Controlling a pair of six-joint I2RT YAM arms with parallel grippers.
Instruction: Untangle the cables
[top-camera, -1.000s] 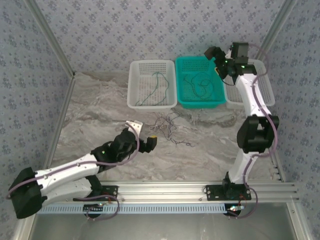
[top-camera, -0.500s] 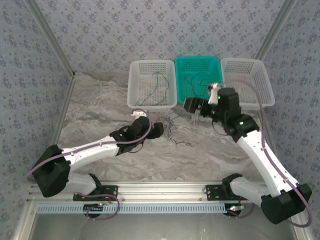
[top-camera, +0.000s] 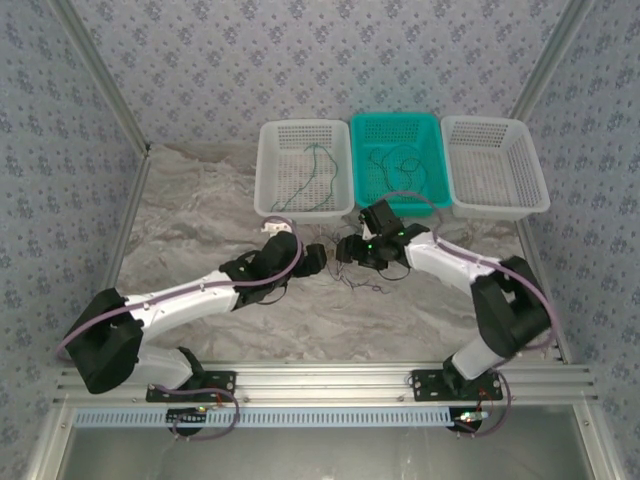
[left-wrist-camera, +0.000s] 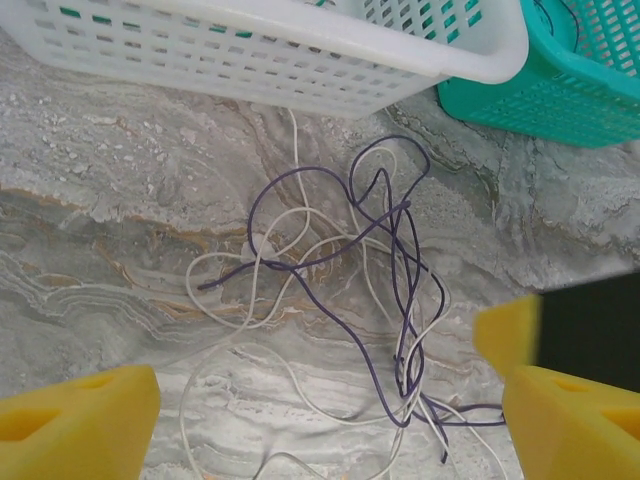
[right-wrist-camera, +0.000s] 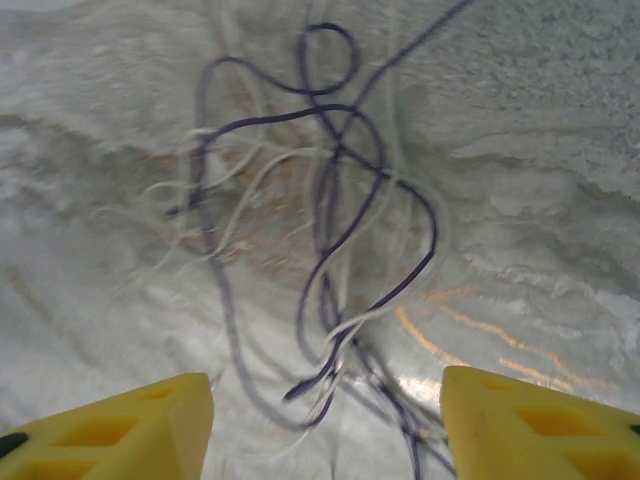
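Left fingers (left-wrist-camera: 80, 415) and right fingers (right-wrist-camera: 110, 425) spread, straddling cables (left-wrist-camera: 390, 260)

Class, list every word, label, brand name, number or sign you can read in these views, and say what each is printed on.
No readable text anywhere.
The left white basket, teal basket, right white basket, cables and marbled table are all unmarked.
The walls carry only a repeating floral pattern, no letters.
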